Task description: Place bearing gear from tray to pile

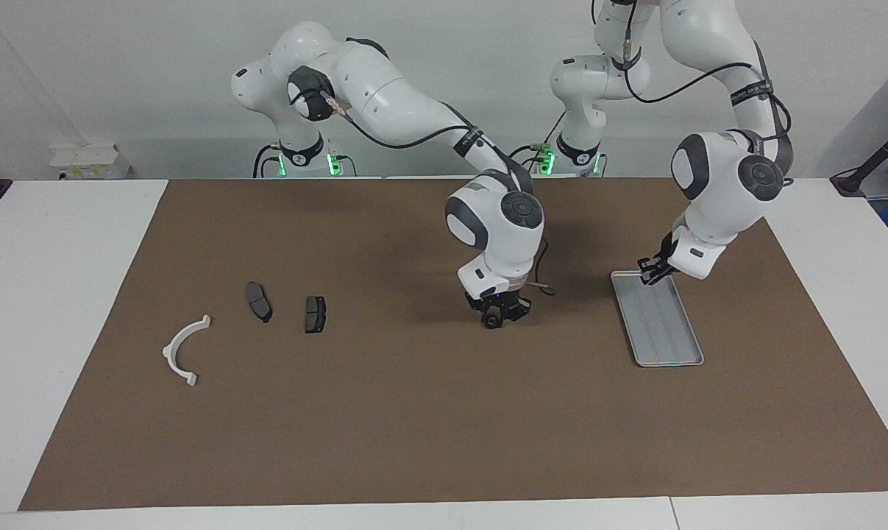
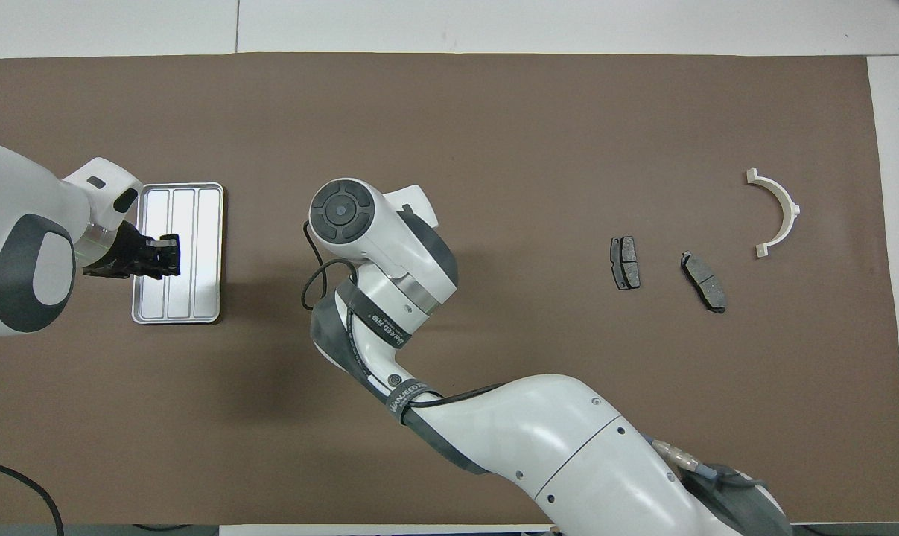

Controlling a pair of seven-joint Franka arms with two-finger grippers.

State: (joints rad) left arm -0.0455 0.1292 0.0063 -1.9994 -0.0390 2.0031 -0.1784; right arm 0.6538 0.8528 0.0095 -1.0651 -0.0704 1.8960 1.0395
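I see the right gripper (image 1: 494, 321) clamped on a small black round bearing gear (image 1: 494, 322); left gripper (image 1: 647, 274) fingers slightly apart over the tray (image 1: 668, 346).

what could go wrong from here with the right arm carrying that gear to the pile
1. The right end effector pinches the small dark gear only at the fingertips, just above the mat; it may slip out on the way.
2. The pile lies well toward the right arm's end: two pads and a white arc, set apart. A high drop may let the gear roll off.
3. The left end effector sits partly open over the tray rim and may nudge it.
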